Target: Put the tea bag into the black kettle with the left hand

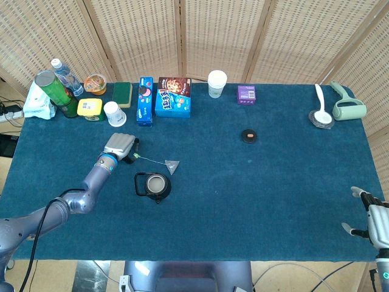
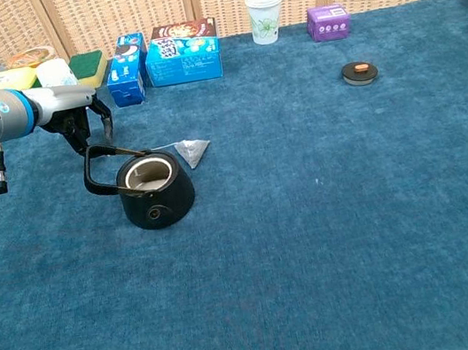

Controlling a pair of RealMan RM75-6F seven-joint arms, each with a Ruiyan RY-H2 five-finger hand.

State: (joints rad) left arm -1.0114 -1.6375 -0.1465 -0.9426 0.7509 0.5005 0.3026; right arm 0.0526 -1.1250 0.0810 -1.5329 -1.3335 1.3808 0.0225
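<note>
Head view: left hand point(image 1: 120, 146) palm down, nothing held, fingers loosely apart over the green tag end of the string. Tea bag point(image 1: 172, 165) lying flat just beyond the fingertips to the right, string trailing back toward the hand; long axis along that string, pointed pouch end away from the hand. Black kettle point(image 1: 154, 185) below the hand, lid off, mouth up. Right hand point(image 1: 375, 222) at the table edge, fingers spread, idle.

Chest view: left hand point(image 2: 77, 110) hovering just behind the kettle handle. Recommended: pinch the tag or string, lift clear of the handle, lower the pouch straight into the mouth.
</note>
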